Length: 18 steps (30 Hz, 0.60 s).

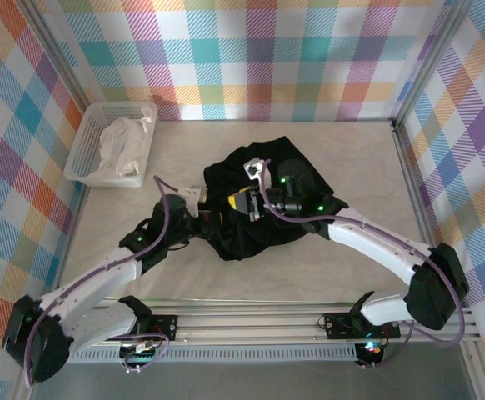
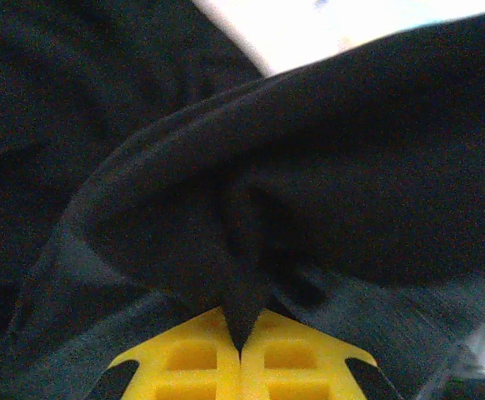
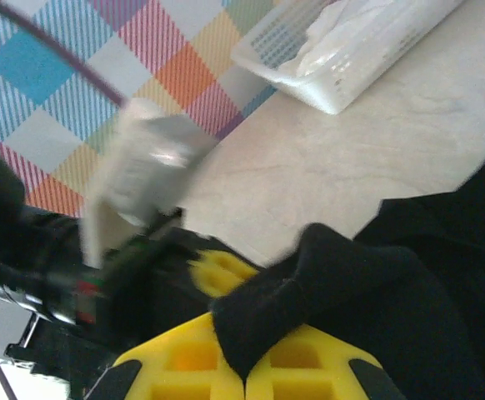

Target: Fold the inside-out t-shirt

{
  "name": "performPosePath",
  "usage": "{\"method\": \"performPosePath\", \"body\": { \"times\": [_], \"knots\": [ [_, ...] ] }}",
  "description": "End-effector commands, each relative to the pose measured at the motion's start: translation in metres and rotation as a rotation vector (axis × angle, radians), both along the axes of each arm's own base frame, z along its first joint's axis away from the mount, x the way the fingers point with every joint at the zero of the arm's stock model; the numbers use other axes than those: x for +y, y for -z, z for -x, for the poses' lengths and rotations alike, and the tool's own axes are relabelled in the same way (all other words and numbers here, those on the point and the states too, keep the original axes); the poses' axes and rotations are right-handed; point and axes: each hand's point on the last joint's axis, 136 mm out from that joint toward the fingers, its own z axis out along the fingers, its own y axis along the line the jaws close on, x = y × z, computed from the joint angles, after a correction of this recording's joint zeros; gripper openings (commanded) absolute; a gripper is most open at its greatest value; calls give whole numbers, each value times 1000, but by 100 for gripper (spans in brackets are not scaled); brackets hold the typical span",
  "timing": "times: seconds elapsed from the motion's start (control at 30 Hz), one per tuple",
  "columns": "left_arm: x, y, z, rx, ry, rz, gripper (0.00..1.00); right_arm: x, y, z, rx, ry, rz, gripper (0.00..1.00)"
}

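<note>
Near the middle of the table (image 1: 351, 158), found the inside-out t-shirt (image 1: 263, 179) bunched in a dark, rumpled heap, with no clean fold laid anywhere. Saw the left gripper (image 2: 241, 346) clamped tight on a pinch of black cloth at the heap's near-left edge. Saw the right gripper (image 3: 244, 371) likewise closed on a tuck of the same shirt, just beside the left one. Judged the work barely begun: cloth seized at two points, but spreading flat, squaring up and every fold left to do. Noted a basket (image 1: 82, 158) holding white cloth (image 1: 122, 143) at far left, well apart.
</note>
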Motion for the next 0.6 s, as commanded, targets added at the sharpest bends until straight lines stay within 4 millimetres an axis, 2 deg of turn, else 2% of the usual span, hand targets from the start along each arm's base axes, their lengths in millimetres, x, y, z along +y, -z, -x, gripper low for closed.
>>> {"method": "performPosePath", "body": {
  "times": [0.0,0.1,0.33,0.47,0.57],
  "knots": [
    [-15,-92,56,-373,313,240,0,-44,-8,-8,0,18,-9,0],
    [-16,-115,83,-472,419,321,0,-47,-13,3,-9,-80,-17,0],
    [-27,-127,105,-520,593,353,0,-38,-22,33,-37,-274,-88,0],
    [-25,-111,84,-490,489,273,0,-32,-27,46,-41,-356,-157,0],
    [-17,-98,61,-455,353,225,16,-26,-33,53,-45,-392,-201,0]
  ]
}}
